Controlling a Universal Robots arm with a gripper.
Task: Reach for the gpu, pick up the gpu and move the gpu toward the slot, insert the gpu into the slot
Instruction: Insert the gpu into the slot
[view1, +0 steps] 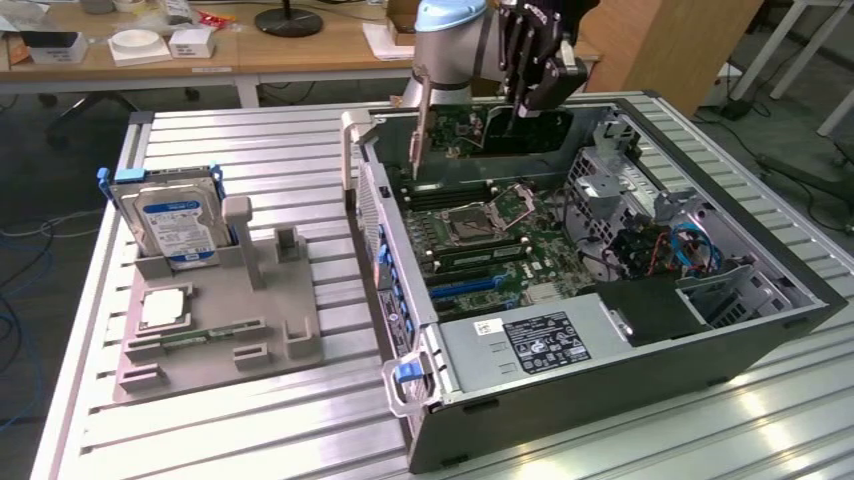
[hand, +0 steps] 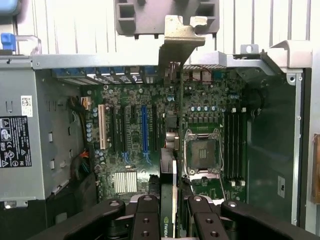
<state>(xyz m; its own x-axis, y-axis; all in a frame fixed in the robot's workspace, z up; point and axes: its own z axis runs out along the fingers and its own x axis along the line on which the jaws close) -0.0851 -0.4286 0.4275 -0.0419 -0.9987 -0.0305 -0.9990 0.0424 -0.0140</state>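
Observation:
My gripper hangs over the far end of the open computer case, shut on the top edge of the gpu. The gpu is a dark card held upright, with its silver bracket pointing down along the case's wall. In the wrist view the gpu is seen edge-on between my fingers, and its bracket reaches over the case rim. The card hovers above the motherboard, beside the blue slot and a little toward the CPU socket. The gripper stays clear of the board.
A grey fixture on the exterior view's left holds a silver blue-labelled hard drive and a green memory stick. Inside the case are the power supply, drive cage and cables, and a white slot.

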